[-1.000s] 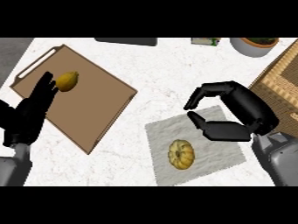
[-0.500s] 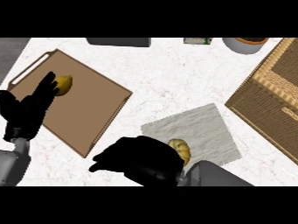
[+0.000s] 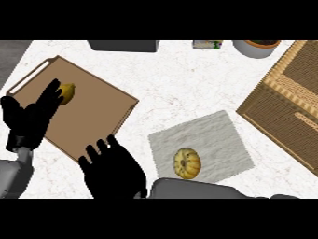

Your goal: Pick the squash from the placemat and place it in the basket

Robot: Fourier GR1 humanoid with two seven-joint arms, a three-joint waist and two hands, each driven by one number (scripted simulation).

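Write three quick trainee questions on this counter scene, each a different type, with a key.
1. True or false: the squash lies in the basket.
2. What lies on the cutting board near the left hand?
 A. a lemon
 B. a spoon
 C. a cup
3. Fill in: the squash rests on the ____.

Key: 1 false; 2 A; 3 placemat. The right hand is open, left of the squash, not touching it.

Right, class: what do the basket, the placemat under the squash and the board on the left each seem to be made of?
Basket: looks like woven wicker, matte tan, with banded weave lines along its rim and walls. Placemat: probably cloth, pale grey-white with a mottled, slightly rough surface, lying flat under the squash. Board: likely wood, smooth uniform brown with a darker edge, though no grain shows.
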